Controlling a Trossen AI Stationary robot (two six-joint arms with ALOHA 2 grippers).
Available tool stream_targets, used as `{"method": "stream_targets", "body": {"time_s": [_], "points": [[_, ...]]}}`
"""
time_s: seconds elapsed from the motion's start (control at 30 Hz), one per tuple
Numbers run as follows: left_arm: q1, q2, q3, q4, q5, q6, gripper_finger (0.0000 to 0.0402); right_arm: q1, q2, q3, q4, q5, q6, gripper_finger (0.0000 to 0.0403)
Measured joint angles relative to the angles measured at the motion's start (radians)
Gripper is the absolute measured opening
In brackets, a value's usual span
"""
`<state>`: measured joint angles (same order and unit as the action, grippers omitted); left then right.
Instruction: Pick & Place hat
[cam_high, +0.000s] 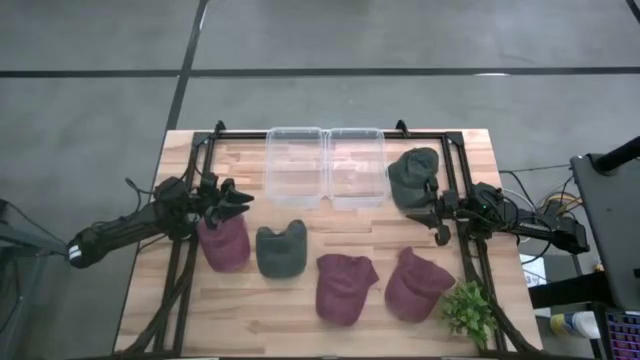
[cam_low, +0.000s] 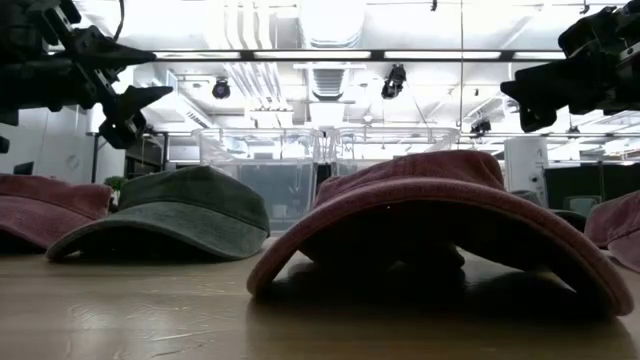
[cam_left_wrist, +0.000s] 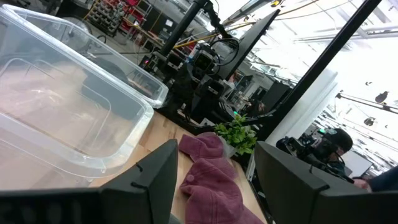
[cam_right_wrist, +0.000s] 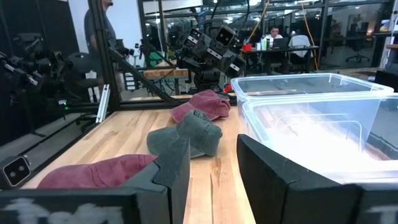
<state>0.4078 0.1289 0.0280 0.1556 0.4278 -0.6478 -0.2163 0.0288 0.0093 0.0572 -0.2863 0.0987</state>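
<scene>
just under the left tool (cam_high: 238, 198), spread wide and empty, a maroon hat (cam_high: 224, 243)

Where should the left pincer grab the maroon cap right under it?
On the maroon fabric cap, grip the soft rounded crown, coming straight down from above. It lies flat on the wooden table, and the open left pincer hovers at its far edge.

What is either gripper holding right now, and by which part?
Nothing. The left gripper hovers open above a maroon hat, and the right gripper is open beside the dark green hat.
</scene>
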Motion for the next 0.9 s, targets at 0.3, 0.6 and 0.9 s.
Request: {"method": "stream_targets", "body": {"time_s": [0.3, 0.6, 0.9], "points": [[0.000, 0.000, 0.000, 0.000, 0.000, 0.000, 0.0206, 0.000, 0.000, 0.000, 0.000, 0.000, -0.002, 0.0130], [0.000, 0.000, 0.000, 0.000, 0.000, 0.000, 0.0206, 0.000, 0.000, 0.000, 0.000, 0.000, -0.008, 0.0130], [0.000, 0.000, 0.000, 0.000, 0.000, 0.000, 0.0206, 0.000, 0.000, 0.000, 0.003, 0.000, 0.064, 0.0130]]}}
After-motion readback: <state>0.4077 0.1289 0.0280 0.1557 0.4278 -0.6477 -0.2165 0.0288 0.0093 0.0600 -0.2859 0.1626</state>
